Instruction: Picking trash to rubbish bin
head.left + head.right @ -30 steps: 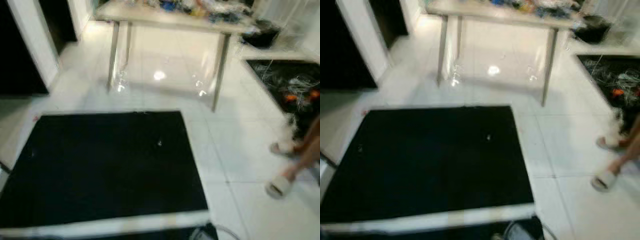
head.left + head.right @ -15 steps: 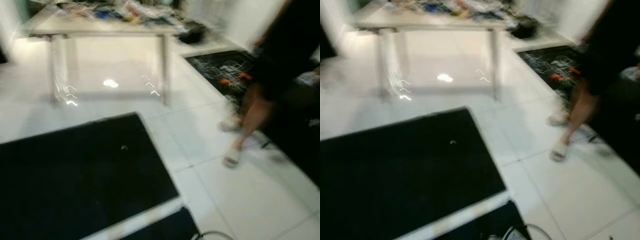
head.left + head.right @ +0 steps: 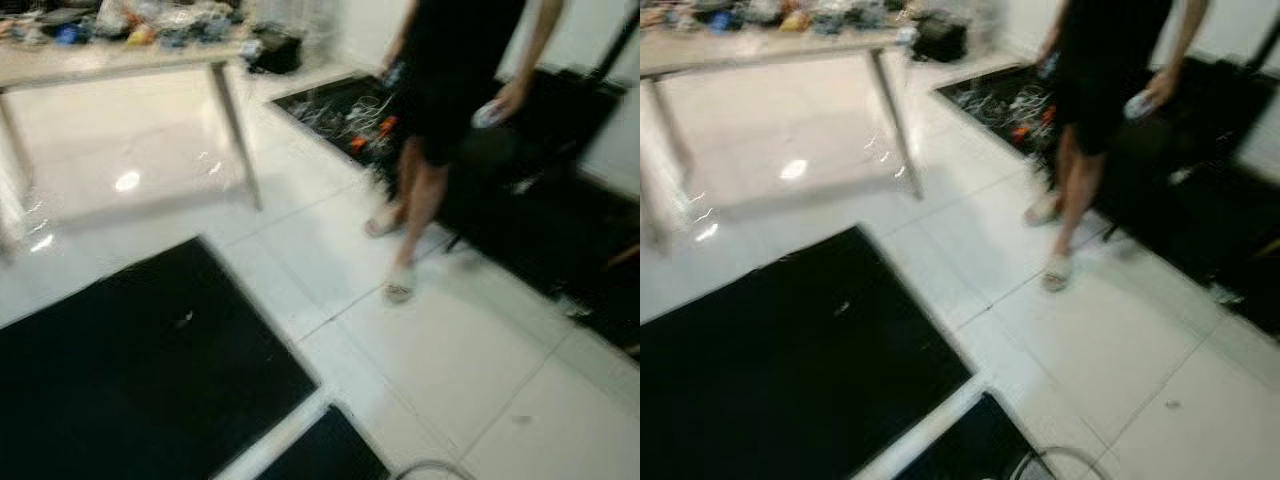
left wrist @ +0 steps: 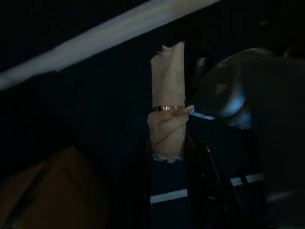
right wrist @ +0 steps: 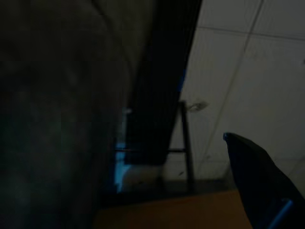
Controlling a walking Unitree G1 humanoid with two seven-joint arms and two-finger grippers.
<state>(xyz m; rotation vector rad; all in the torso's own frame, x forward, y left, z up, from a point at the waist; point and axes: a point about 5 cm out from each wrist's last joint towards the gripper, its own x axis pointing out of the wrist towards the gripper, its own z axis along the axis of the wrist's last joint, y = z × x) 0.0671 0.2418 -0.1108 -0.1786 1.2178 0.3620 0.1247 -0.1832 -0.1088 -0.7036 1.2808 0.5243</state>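
Looking down: a blurred white tiled floor (image 3: 470,360) seen from the robot's head.
Left claw: its black fingers (image 4: 138,176) are closed on a roll of crumpled paper (image 4: 167,109), which stands up between them; the left claw (image 4: 167,157) sits in deep shade.
Right claw: one dark fingertip (image 5: 257,176) shows over pale tiles; I cannot tell whether the right claw is open or closed.
Mat: a black mat (image 3: 130,380) lies on the floor at the near left.
Desk: a pale desk (image 3: 110,55) stands at the far left, clutter along its top.
Person: a person (image 3: 440,110) in dark clothes and pale slippers stands on the tiles to the right, holding something small.
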